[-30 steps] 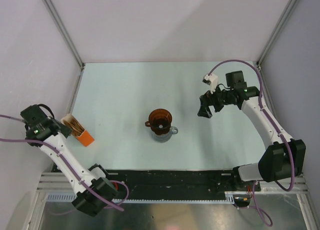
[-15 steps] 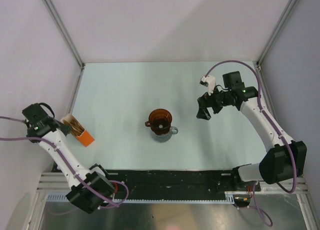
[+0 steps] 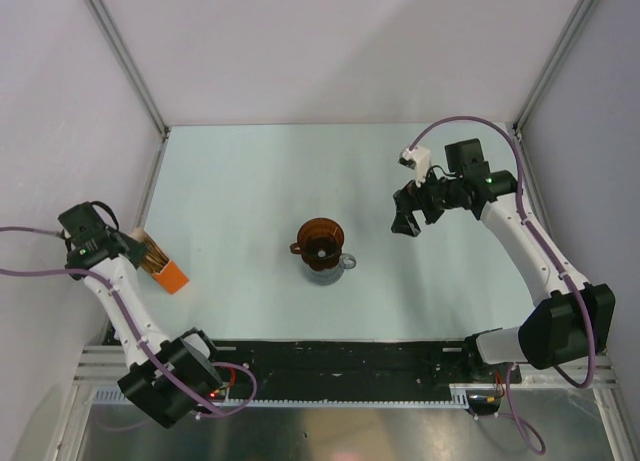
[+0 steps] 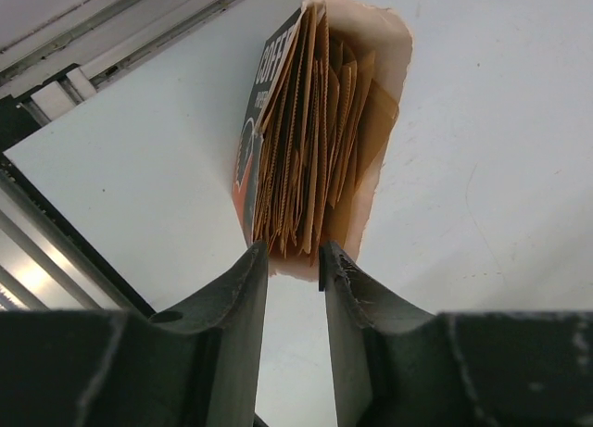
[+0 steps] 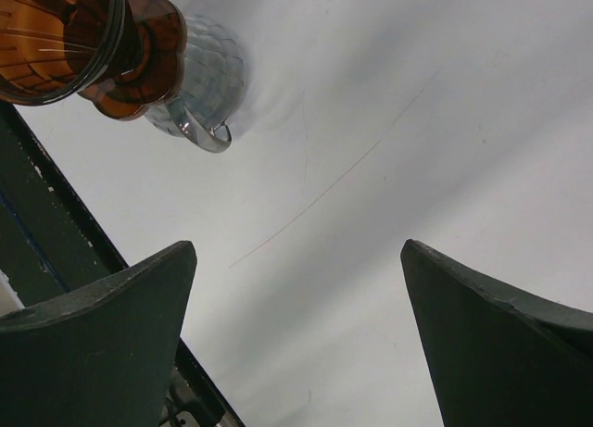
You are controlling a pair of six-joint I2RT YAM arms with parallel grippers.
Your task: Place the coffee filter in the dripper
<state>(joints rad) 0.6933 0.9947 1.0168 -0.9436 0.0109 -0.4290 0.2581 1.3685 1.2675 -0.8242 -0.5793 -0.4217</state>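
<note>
Left tool (image 4: 294, 251), its jaws a narrow slit apart and holding nothing, has advanced to the filters (image 4: 320, 149) packed in the box (image 4: 252, 158) at the left edge of the surface (image 3: 240, 181). A pinch looks to be next. Right tool (image 5: 296, 246) gapes wide, right of the empty dripper (image 3: 321, 239) mid-surface.
</note>
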